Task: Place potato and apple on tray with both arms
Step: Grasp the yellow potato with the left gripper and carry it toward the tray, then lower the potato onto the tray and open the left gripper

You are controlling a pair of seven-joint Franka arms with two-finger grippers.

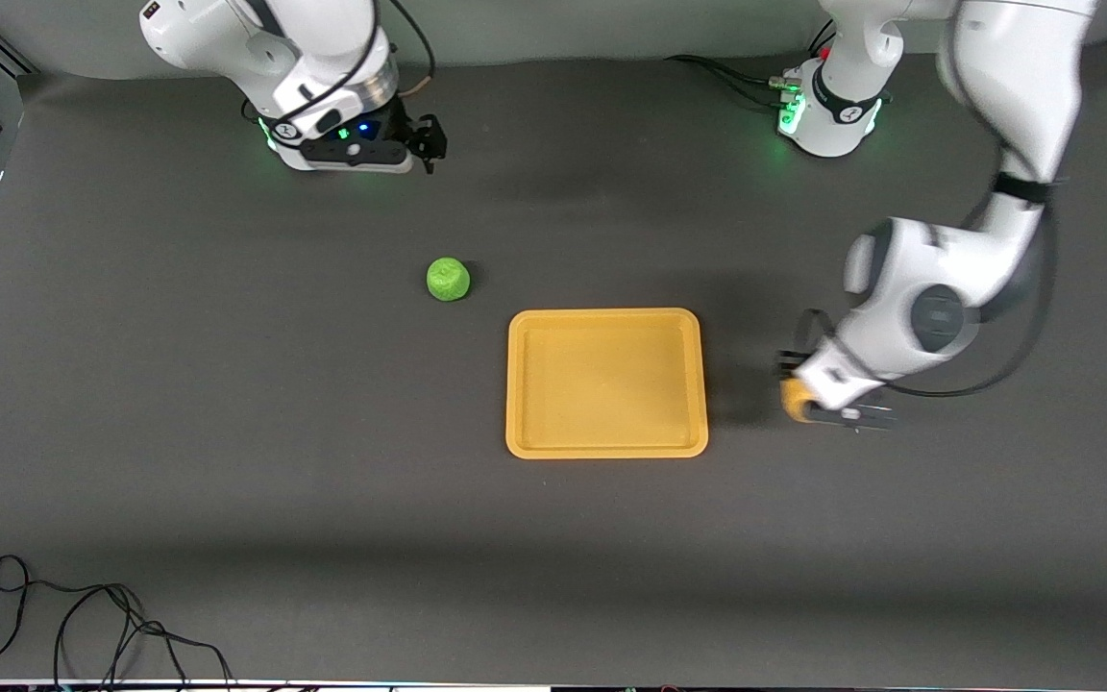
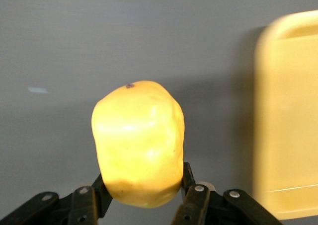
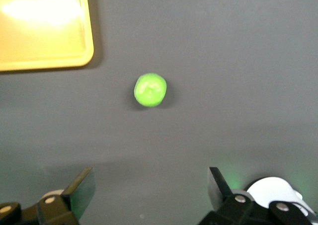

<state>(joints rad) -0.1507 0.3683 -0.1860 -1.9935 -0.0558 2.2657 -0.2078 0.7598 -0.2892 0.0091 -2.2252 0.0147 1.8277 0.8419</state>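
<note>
Bare table lies all round the empty tray [image 1: 607, 383], whose low rim stands just beside the left gripper [image 1: 797, 402] clamped on the bumpy yellow potato [image 2: 138, 143], while the round green apple [image 1: 448, 279] sits farther back under the waiting right gripper [image 3: 149, 195], spread wide.

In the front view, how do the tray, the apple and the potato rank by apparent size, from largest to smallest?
1. The tray, by far the largest.
2. The apple, small and fully visible.
3. The potato, unsure: the left gripper hides most of it, so only a sliver shows. Apple and potato may be alike.
</note>
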